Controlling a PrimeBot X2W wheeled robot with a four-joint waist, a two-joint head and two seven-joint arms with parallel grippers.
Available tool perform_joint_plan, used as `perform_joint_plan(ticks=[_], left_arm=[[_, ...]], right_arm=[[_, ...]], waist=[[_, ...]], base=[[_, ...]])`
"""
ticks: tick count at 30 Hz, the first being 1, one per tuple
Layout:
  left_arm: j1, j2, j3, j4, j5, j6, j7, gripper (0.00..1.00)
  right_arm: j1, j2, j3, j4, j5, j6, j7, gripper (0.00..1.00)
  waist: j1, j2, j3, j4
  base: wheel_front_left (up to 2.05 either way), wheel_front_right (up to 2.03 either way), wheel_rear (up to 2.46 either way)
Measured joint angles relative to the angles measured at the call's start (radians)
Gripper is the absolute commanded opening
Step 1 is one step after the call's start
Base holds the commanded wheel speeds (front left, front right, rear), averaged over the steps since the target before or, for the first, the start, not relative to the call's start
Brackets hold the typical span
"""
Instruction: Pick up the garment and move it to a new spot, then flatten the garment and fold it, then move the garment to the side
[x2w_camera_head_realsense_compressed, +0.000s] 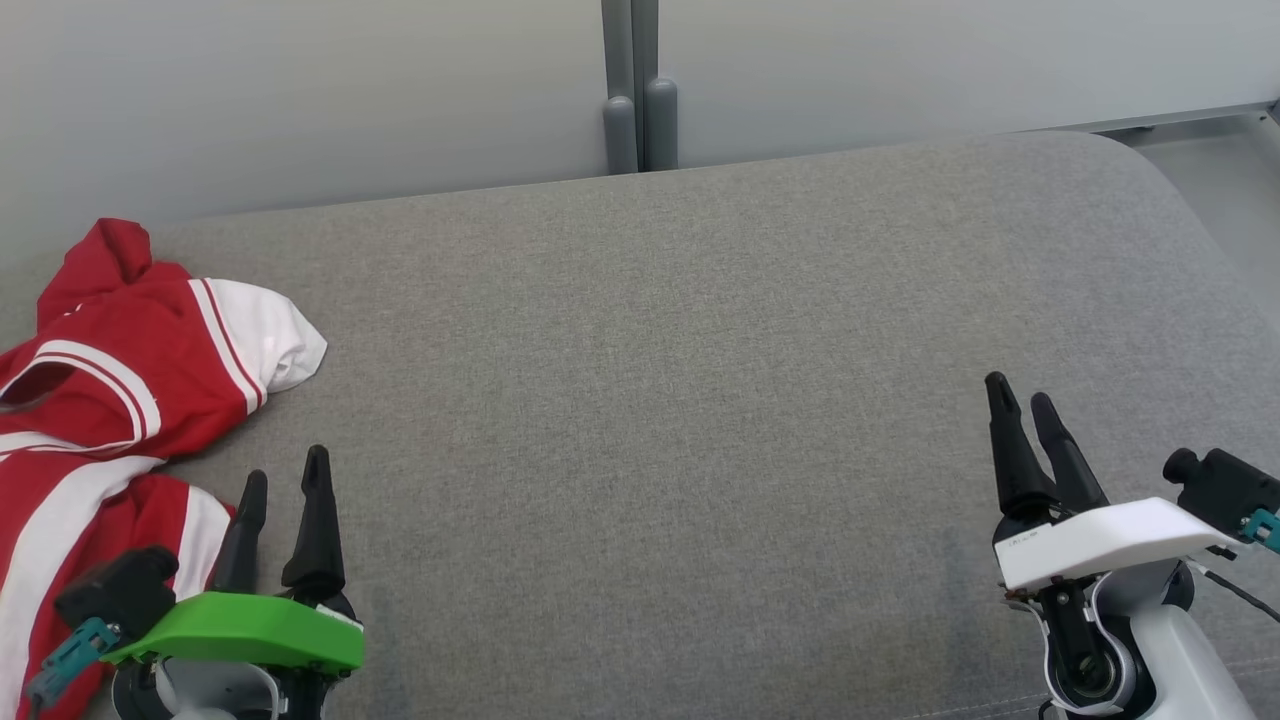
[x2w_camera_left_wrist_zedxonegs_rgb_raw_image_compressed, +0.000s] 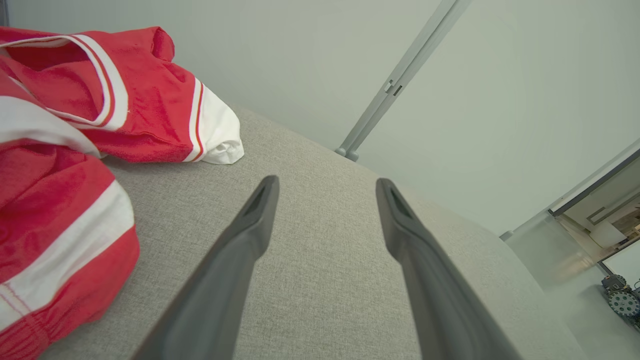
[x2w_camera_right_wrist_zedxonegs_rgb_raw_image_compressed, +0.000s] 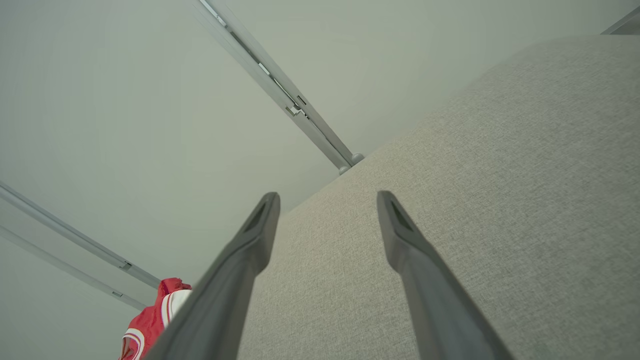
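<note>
Grey fabric tabletop (x2w_camera_head_realsense_compressed: 640, 400), pale wall (x2w_camera_head_realsense_compressed: 300, 90) behind it.

Left gripper (x2w_camera_head_realsense_compressed: 288, 465): fingers spread wide, nothing held, hovering just beside the garment (x2w_camera_head_realsense_compressed: 110, 370). Right gripper (x2w_camera_head_realsense_compressed: 1018, 390): fingers equally wide, empty, well apart from it on the far right.

Garment is a red-and-white crumpled heap at the tabletop's left end, running out of the head view, so I can't tell how near the left edge it sits.

Risks:
- Heap is layered, so a pinch could take several folds at once or only a loose sleeve, and it would lift lopsided.
- Fingers going too deep could snag the tabletop's cloth cover.
- Dragging instead of lifting would bunch it more.

Room: the whole centre between the grippers is bare. Far edge butts against the wall; the right corner rounds off toward the floor (x2w_camera_head_realsense_compressed: 1230, 190).
</note>
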Motion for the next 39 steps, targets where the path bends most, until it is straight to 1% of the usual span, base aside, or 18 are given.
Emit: perform_joint_plan(ticks=[1, 7, 8, 15, 17, 18, 20, 24, 25, 26, 27, 39], left_arm=[[0.000, 0.000, 0.000, -0.002, 0.019, 0.000, -0.002, 1.00], [0.004, -0.004, -0.002, -0.009, 0.124, 0.009, -0.021, 1.00], [0.008, -0.004, -0.002, -0.011, 0.140, 0.010, -0.022, 1.00], [0.031, -0.011, -0.004, -0.014, 0.237, 0.019, -0.041, 1.00], [0.038, -0.014, -0.006, -0.013, 0.261, 0.028, -0.042, 1.00], [0.042, -0.016, -0.007, -0.013, 0.290, 0.030, -0.050, 1.00], [0.043, -0.019, -0.008, -0.013, 0.314, 0.033, -0.058, 1.00], [0.048, -0.021, -0.017, -0.005, 0.363, 0.040, -0.067, 1.00], [0.048, -0.021, -0.017, -0.005, 0.363, 0.040, -0.067, 1.00], [0.059, -0.023, -0.025, 0.001, 0.383, 0.044, -0.072, 1.00], [0.059, -0.023, -0.025, 0.001, 0.383, 0.044, -0.072, 1.00], [0.066, -0.026, -0.031, 0.002, 0.535, 0.056, -0.102, 1.00]], right_arm=[[0.000, 0.001, 0.004, -0.001, -0.017, -0.006, -0.001, 1.00], [0.002, 0.003, 0.027, -0.003, -0.116, -0.009, -0.018, 1.00], [0.002, 0.005, 0.031, -0.004, -0.131, -0.014, -0.019, 1.00], [0.002, 0.010, 0.053, -0.016, -0.240, -0.017, -0.037, 1.00], [0.002, 0.011, 0.060, -0.018, -0.267, -0.017, -0.044, 1.00], [0.003, 0.013, 0.066, -0.019, -0.300, -0.017, -0.046, 1.00], [0.003, 0.015, 0.072, -0.023, -0.328, -0.024, -0.054, 1.00], [0.005, 0.016, 0.084, -0.027, -0.388, -0.024, -0.063, 1.00], [0.005, 0.016, 0.084, -0.027, -0.388, -0.024, -0.063, 1.00], [0.005, 0.016, 0.092, -0.028, -0.421, -0.024, -0.069, 1.00], [0.005, 0.016, 0.092, -0.028, -0.421, -0.024, -0.069, 1.00], [0.008, 0.020, 0.122, -0.043, -0.600, -0.025, -0.098, 1.00]], waist=[[0.0000, 0.0000, -0.001, 0.000], [0.0000, 0.0000, -0.009, 0.000], [0.0000, 0.0000, -0.010, 0.001], [0.0000, 0.0000, -0.016, 0.000], [0.0000, 0.0000, -0.018, 0.000], [0.0000, 0.0000, -0.020, 0.000], [0.0000, 0.0000, -0.021, 0.000], [0.0000, 0.0000, -0.023, -0.001], [0.0000, 0.0000, -0.023, -0.001], [0.0000, 0.0000, -0.024, -0.001], [0.0000, 0.0000, -0.024, -0.001], [0.0000, 0.0001, -0.029, -0.003]], base=[[0.00, 0.00, 0.00], [0.00, 0.00, 0.00], [0.00, 0.00, 0.00], [0.00, 0.00, 0.00], [0.00, 0.00, 0.00], [0.00, 0.00, 0.00], [0.00, 0.00, 0.00], [0.00, 0.00, 0.00], [0.00, 0.00, 0.00], [0.00, 0.00, 0.00], [0.00, 0.00, 0.00], [0.00, 0.00, 0.00]])
